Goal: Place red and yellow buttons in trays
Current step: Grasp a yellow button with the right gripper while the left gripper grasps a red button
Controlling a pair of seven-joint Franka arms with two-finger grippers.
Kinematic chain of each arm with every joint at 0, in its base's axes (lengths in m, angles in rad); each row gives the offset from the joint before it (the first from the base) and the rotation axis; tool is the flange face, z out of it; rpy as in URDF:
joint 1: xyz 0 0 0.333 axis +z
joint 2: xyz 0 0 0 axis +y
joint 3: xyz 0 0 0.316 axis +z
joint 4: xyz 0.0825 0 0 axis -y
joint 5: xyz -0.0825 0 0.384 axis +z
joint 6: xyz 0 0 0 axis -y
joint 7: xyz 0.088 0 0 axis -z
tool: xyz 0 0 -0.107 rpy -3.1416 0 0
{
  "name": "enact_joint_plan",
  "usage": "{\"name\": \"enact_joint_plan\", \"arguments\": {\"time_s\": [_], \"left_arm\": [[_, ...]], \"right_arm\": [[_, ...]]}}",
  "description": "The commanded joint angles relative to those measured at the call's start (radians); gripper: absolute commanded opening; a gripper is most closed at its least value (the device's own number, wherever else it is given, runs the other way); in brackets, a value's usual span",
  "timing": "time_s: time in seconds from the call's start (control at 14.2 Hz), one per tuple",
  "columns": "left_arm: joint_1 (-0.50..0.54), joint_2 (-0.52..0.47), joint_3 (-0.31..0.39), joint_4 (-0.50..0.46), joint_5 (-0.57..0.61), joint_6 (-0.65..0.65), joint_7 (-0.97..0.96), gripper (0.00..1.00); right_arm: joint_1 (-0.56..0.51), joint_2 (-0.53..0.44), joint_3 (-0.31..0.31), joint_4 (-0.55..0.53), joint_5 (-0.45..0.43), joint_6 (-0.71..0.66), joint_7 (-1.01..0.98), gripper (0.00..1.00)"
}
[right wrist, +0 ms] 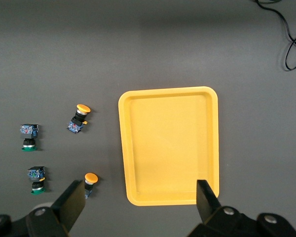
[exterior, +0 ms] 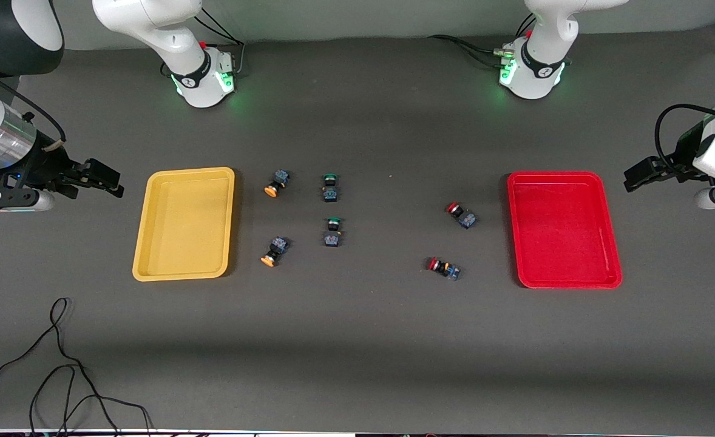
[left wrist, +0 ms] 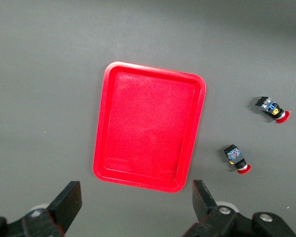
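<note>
Right pincer (exterior: 115,182): hangs above the table (exterior: 357,340) at the right arm's end, just off the yellow tray's outer rim; fingers spread wide with nothing between them, which the right wrist view (right wrist: 140,200) shows plainly.
Left pincer (exterior: 629,179): hangs above the table at the left arm's end, just off the red tray's outer rim; fingers wide apart and empty (left wrist: 135,202).
Yellow tray (exterior: 145,243): flat on the table toward the right arm's end, nothing in it (right wrist: 124,148).
Red tray (exterior: 515,243): flat on the table toward the left arm's end, nothing in it (left wrist: 101,138).
Yellow buttons: two, both lying on their sides on the table beside the yellow tray, one (exterior: 275,182) farther from the front camera than the other (exterior: 274,250); neither touches the tray.
Red buttons: two, on their sides between the middle of the table and the red tray, one (exterior: 460,215) near the tray, the other (exterior: 443,267) nearer the front camera.
Green buttons: two (exterior: 330,187) (exterior: 332,232) in a column beside the yellow ones, toward the table's middle.
Only in front view: all six buttons and both trays together.
Left wrist view only shows: red tray and red buttons (left wrist: 272,108) (left wrist: 237,159).
Right wrist view only shows: yellow tray, yellow and green buttons, and a black cable (right wrist: 288,34), also seen in the front view (exterior: 60,364).
</note>
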Motion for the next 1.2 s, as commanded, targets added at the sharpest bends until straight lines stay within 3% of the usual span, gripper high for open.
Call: {"name": "enact_joint_plan", "arguments": {"time_s": [0.0, 0.28, 0.64, 0.92, 1.13], "left_arm": [[0.006, 0.005, -0.003, 0.017, -0.006, -0.023, 0.018, 1.00], [0.006, 0.007, -0.003, 0.016, -0.006, -0.022, 0.018, 1.00], [0.004, 0.007, -0.003, 0.010, -0.006, -0.031, 0.018, 1.00], [-0.080, 0.069, -0.038, 0.010, -0.001, -0.032, -0.023, 1.00], [-0.193, 0.102, -0.048, 0.005, -0.006, -0.023, -0.208, 1.00]], "right_arm": [[0.002, 0.018, -0.003, 0.032, -0.010, -0.027, -0.018, 1.00], [0.009, 0.030, 0.000, 0.023, 0.000, -0.034, -0.003, 1.00], [0.012, 0.035, 0.141, -0.076, 0.011, -0.045, 0.236, 1.00], [0.015, 0.014, 0.290, -0.372, 0.017, 0.262, 0.503, 1.00], [0.015, 0.052, 0.377, -0.521, 0.019, 0.493, 0.669, 1.00]]}}
